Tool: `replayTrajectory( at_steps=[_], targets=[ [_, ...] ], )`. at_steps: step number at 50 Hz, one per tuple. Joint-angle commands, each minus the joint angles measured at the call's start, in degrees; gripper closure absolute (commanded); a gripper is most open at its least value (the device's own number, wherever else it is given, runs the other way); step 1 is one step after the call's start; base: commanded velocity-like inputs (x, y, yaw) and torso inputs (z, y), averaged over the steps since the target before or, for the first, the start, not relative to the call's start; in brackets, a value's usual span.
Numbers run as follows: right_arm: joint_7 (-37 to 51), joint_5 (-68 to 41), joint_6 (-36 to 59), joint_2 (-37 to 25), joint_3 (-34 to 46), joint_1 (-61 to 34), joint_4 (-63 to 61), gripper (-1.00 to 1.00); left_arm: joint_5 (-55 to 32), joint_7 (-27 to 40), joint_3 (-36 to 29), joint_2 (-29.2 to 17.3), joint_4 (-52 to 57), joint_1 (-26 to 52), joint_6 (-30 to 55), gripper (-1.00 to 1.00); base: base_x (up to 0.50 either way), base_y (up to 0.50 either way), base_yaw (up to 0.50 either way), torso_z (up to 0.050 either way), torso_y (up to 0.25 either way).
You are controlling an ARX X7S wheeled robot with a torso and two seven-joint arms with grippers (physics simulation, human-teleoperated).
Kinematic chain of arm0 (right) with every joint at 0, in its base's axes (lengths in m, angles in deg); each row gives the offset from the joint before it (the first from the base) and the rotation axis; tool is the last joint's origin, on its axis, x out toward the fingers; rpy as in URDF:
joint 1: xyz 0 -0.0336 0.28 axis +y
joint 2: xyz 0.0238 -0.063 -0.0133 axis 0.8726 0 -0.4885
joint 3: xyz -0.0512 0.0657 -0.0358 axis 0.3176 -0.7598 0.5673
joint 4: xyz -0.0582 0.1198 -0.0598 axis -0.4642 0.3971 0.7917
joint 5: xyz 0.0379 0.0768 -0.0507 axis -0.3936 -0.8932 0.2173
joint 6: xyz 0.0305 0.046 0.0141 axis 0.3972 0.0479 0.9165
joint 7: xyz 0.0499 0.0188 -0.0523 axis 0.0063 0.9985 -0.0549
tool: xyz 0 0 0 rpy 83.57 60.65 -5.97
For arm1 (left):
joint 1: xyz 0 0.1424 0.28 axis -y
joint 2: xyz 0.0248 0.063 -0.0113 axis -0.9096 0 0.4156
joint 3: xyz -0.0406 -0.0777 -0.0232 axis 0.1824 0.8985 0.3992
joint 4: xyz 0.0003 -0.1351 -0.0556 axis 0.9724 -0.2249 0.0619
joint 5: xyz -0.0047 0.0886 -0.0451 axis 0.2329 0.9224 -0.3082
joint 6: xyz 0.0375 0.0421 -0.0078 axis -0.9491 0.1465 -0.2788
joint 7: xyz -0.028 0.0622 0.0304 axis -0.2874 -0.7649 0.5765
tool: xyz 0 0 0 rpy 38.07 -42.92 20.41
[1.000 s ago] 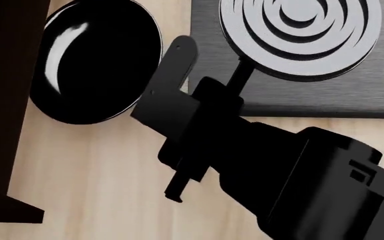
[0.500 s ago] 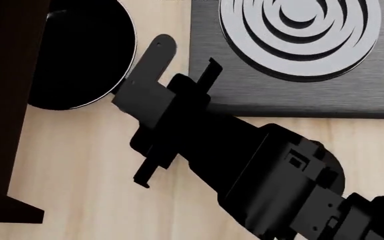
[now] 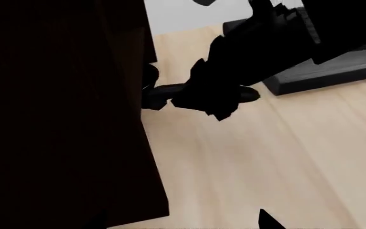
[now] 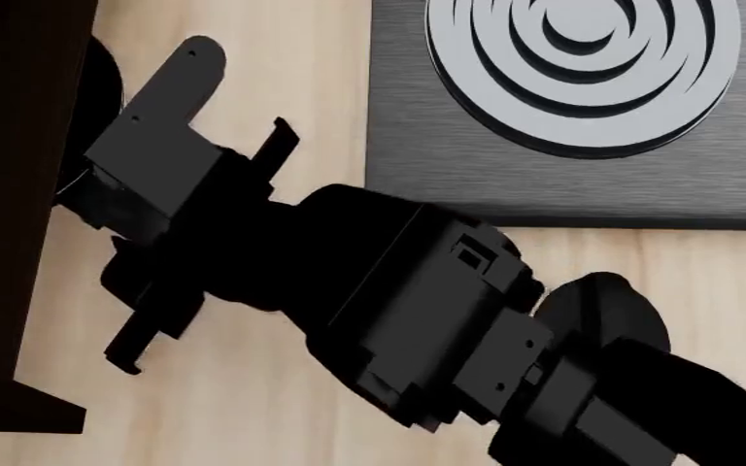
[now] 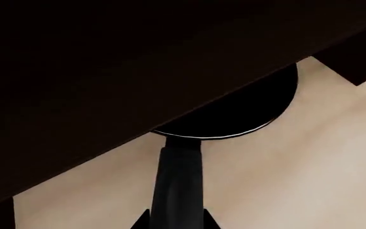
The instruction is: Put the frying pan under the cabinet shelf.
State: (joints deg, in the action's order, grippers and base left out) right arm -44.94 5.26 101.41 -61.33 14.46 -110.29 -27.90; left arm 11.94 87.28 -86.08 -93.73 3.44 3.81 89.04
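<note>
The frying pan is glossy black with a thin silvery rim. It lies on the wooden table, mostly beneath the dark brown cabinet shelf. My right gripper is shut on the pan's long black handle. In the head view only a sliver of the pan shows beside the cabinet, with the right gripper up against the cabinet's edge. My left gripper is open and empty; its two fingertips show, one in front of the cabinet's side panel and one over the table.
The square black burner plate with silvery rings lies to the right of the right arm, and shows in the left wrist view too. The cabinet's foot stands at the near left. Light wooden tabletop lies between them.
My right gripper has moved left with the pan's handle. The pan has slid from open table to mostly under the cabinet.
</note>
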Motion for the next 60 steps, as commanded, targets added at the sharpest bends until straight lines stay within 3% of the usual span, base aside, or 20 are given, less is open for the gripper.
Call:
replayTrajectory(
  at_steps=[1, 3, 10, 17, 18, 28, 40, 60],
  targets=[
    [-6.75, 0.62, -6.75, 9.77, -3.6, -3.01, 12.3, 1.0, -0.33, 0.35, 0.4, -0.01, -0.61, 0.23, 0.05, -1.0, 0.0, 0.0, 0.0, 0.0, 0.0],
    [-8.19, 1.24, -8.71, 11.48, -3.02, -3.34, 15.69, 1.0, -0.5, 0.41, 0.55, -0.11, -0.55, 0.06, -0.07, -1.0, 0.0, 0.0, 0.0, 0.0, 0.0],
    [-7.24, -21.94, -26.16, 11.88, 19.61, -11.16, 24.37, 1.0, -1.44, 0.65, 1.5, -0.48, -1.07, -0.39, -0.76, -1.0, 0.0, 0.0, 0.0, 0.0, 0.0],
    [-6.53, -23.53, -28.86, 11.88, 22.4, -10.63, 25.5, 1.0, -1.98, 0.63, 1.78, -0.55, -1.51, -0.18, -0.89, -1.0, 0.0, 0.0, 0.01, 0.0, 0.001],
    [-5.94, -23.2, -28.9, 11.88, 22.44, -10.44, 25.89, -1.0, -2.32, 0.59, 1.95, -0.59, -1.44, -0.26, -1.06, -1.0, 0.0, 0.0, 0.01, 0.0, 0.0],
    [-3.69, -19.82, -28.73, 11.16, 22.11, -9.05, 28.74, -1.0, -2.05, 0.6, 1.47, -0.67, -1.39, -0.2, -1.29, -1.0, 0.0, 0.0, 0.01, 0.0, 0.0],
    [12.28, -20.78, -23.28, -5.8, 22.98, -11.71, 2.21, -1.0, -1.47, 0.57, 0.39, -0.67, -0.59, -0.14, -0.71, -1.0, 0.0, 0.0, 0.0, 0.0, 0.0],
    [26.36, -20.38, -15.22, -19.9, 25.44, -16.98, -20.34, -1.0, -1.06, 0.98, -0.11, -0.96, 0.58, -0.3, -0.28, -1.0, 0.0, 0.0, 0.0, 0.0, 0.0]
  ],
)
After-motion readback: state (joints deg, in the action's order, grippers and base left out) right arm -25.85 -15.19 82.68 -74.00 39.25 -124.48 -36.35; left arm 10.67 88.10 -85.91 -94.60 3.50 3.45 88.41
